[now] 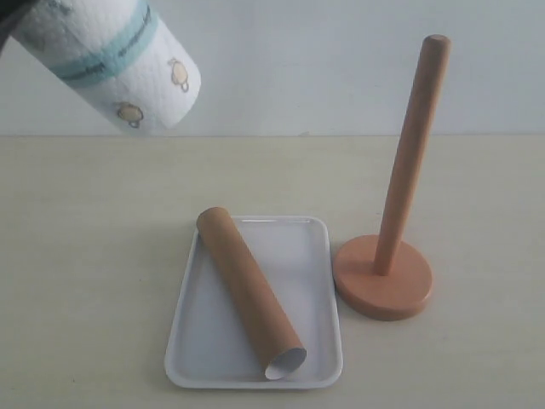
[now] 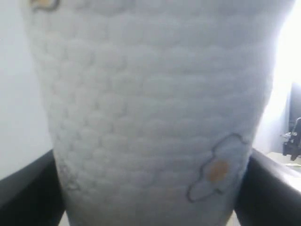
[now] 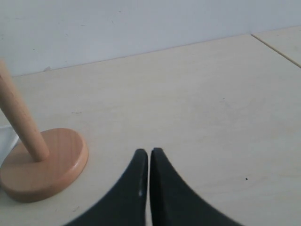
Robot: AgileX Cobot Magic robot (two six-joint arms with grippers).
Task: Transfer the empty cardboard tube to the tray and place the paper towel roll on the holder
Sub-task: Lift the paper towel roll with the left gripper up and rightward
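Nearest the exterior camera, a plain brown cardboard tube [image 1: 249, 290] lies inside a shallow white tray [image 1: 197, 345], its open, whitish end at the tray's near rim. It lies on the diagonal, probably because it is about as long as the tray; set that way, it fits within the low rim and should not roll onto the pale table [image 1: 85, 256]. That half of the task looks done.

Just beside the tray, on the right, stands the holder [image 1: 400, 192], a terracotta wooden pole rising from a flat round disc. The pole is bare.

At upper left, well above the table, the paper towel roll [image 1: 119, 60] hangs tilted in the air, its free end pointing down and towards the holder. It is white, with fried-egg prints and a teal band. In the left wrist view the roll [image 2: 155, 117] fills the frame, with black fingers [image 2: 270, 188] pressed against both its sides: the left gripper [image 2: 150, 202] is clamped around it. Gripping it by its girth leaves the hollow core free, which it needs to slide over the pole. The roll likely has to be turned upright and centred over the pole's tip first.

The right gripper [image 3: 149, 157] is held well above the table, back from the holder, jaws pressed together on nothing, apparently parked out of the way.
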